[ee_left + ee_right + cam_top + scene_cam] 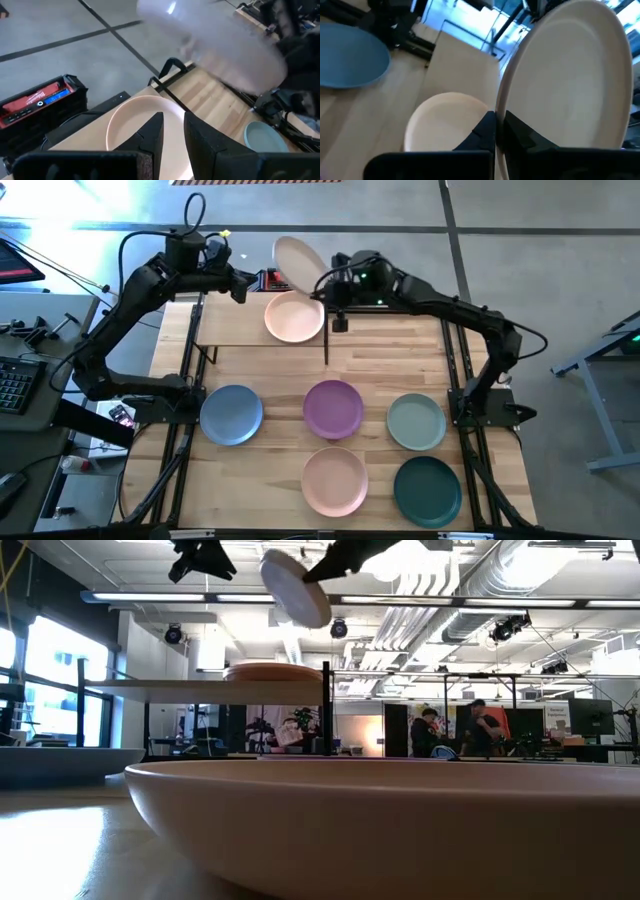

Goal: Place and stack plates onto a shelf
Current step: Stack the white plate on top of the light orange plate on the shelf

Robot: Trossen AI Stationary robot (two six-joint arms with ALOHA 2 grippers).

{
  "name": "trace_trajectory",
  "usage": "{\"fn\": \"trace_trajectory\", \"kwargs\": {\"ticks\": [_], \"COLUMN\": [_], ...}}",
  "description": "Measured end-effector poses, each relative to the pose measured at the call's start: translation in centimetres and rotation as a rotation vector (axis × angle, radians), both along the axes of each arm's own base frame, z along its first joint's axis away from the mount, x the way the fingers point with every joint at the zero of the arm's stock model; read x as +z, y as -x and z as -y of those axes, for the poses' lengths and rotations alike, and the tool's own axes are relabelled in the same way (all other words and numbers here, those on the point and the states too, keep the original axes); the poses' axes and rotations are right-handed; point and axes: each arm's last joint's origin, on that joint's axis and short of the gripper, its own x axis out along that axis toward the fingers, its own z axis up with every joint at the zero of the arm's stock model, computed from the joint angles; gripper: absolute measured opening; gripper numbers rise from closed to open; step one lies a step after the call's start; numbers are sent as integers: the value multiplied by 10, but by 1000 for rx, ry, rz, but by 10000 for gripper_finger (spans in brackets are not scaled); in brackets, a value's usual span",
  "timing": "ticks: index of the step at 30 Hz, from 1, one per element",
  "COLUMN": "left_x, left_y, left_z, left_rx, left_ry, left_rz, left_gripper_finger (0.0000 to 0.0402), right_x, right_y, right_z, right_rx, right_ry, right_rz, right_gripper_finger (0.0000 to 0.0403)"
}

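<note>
A cream plate hangs tilted above the shelf, with my right gripper shut on it. Below it a peach plate lies flat on the right part of the shelf, a light-wood board on thin black legs at the table's far left. My left gripper hovers open over the shelf's far edge, left of both plates, with nothing between its fingers. On the tabletop lie blue, purple, sage green, pink and dark teal plates. My right gripper pinches the cream plate's rim between its two fingers, one on each face. The fingers come from the table's right side, slanting a little downward. The plate stands tilted on edge beyond the fingers, lifted clear above the peach plate.
A red and black tool case sits on the floor beyond the table's far edge. Black frame posts run along both table sides. The left half of the shelf board is bare wood. People stand far off in the room.
</note>
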Motion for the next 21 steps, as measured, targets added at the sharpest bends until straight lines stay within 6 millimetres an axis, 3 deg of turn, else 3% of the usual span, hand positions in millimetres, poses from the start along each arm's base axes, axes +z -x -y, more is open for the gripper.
{"fn": "trace_trajectory", "kwargs": {"ticks": [7,21], "left_x": [0,0], "left_y": [0,0], "left_z": [0,0], "left_rx": [0,9], "left_ry": [1,19], "left_rz": [0,11], "left_gripper_finger": [65,65], "right_x": [-32,-73], "right_y": [-25,-41], "right_z": [-5,-2], "right_rx": [37,106], "right_ry": [-34,-125], "right_rz": [-84,-218], "right_gripper_finger": [0,0]}}
